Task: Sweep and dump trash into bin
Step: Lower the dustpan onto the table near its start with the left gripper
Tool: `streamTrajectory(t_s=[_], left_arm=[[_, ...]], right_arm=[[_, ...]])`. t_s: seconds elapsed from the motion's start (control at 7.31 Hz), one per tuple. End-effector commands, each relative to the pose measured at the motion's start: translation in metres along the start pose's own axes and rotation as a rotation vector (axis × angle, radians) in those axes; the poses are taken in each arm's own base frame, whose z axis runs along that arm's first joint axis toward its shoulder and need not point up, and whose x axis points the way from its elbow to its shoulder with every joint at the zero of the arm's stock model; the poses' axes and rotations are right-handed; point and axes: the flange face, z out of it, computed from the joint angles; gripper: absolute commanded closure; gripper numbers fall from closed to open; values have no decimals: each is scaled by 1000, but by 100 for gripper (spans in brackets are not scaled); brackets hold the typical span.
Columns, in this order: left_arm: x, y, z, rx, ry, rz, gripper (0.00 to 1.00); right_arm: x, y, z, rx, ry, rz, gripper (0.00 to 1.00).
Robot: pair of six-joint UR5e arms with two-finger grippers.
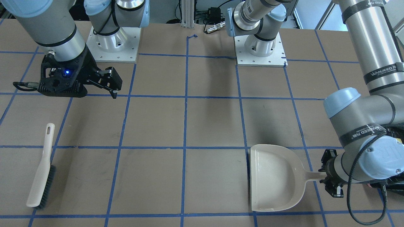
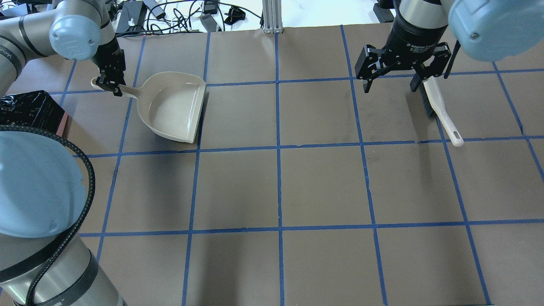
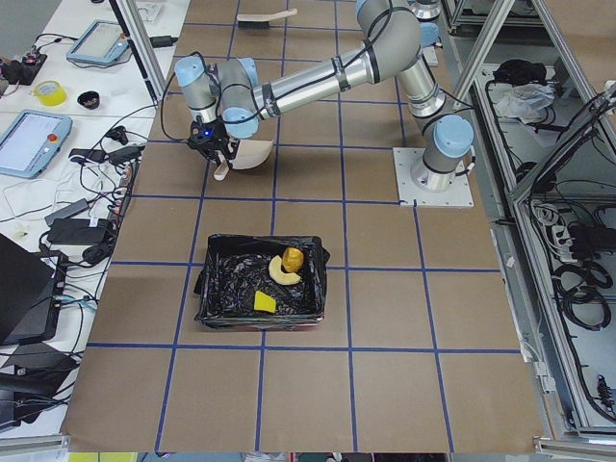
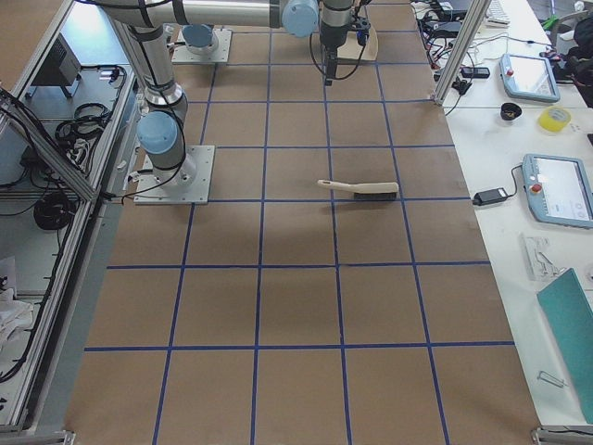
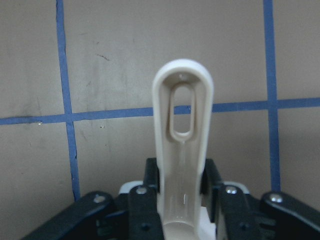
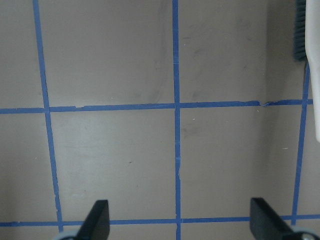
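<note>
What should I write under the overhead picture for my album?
Left gripper holds the dustpan by its handle; right gripper open near the brush.

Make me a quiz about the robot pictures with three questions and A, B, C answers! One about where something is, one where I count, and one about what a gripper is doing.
1. Where is the trash?
A) on the floor
B) in the bin
C) on a chair

2. How many trash pieces are there?
A) one
B) five
C) three

3. What is the left gripper doing?
A) gripping the dustpan by its handle
B) hanging open and empty
C) holding a cup

Answers:
1 B, the pieces lie inside the bin.
2 C, a lump, a curved piece and a sponge bit show.
3 A, it is clamped on the handle.
</note>
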Motion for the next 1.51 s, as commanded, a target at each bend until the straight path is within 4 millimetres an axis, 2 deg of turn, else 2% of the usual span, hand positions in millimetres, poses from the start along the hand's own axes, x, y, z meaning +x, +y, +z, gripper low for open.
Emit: streamTrajectory(t_s=[0.0, 1.23, 1.37], left_arm=[[2, 9, 2, -30, 5, -37, 100], [-11, 18, 26, -29, 0, -27, 100], [-12, 18, 27, -29, -4, -28, 66]], right_arm=[[-2, 0, 0, 0, -21, 2, 0], [-2, -1, 1, -3, -15, -10, 0], [-3, 0, 2, -3, -13, -13, 0]])
